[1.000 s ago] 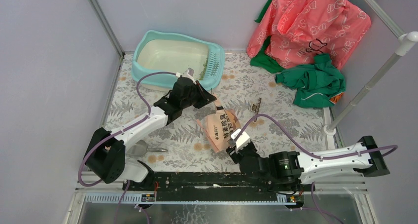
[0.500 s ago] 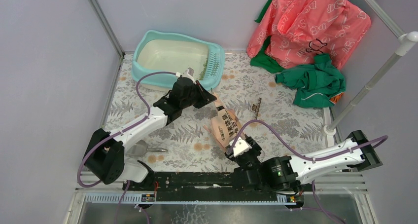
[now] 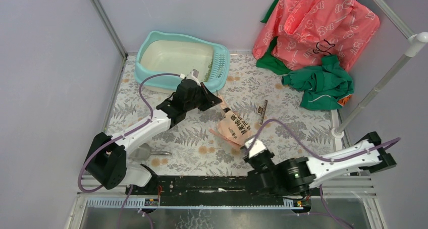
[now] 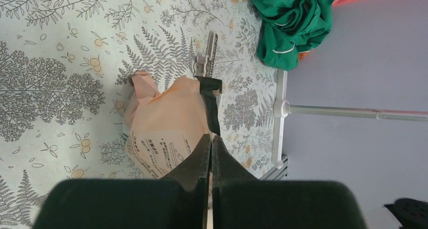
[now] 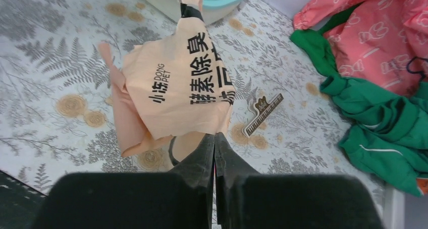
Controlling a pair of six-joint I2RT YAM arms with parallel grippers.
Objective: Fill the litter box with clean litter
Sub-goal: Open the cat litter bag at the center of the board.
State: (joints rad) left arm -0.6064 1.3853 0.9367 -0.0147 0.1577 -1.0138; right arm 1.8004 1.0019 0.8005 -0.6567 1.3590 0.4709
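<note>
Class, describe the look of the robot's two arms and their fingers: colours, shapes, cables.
Left arm and right arm: white tapered links, bulky black joints and bases. A thin purple cable loops along each. The fingers are matte black wedges narrowing to tips.

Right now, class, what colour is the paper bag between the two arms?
Peach-pink paper bag with black printed lettering, best seen in the right wrist view.

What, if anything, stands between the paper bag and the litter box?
No loose thing visible. Only the left gripper, which holds the top of the paper bag, sits between the bag and the litter box.
</note>
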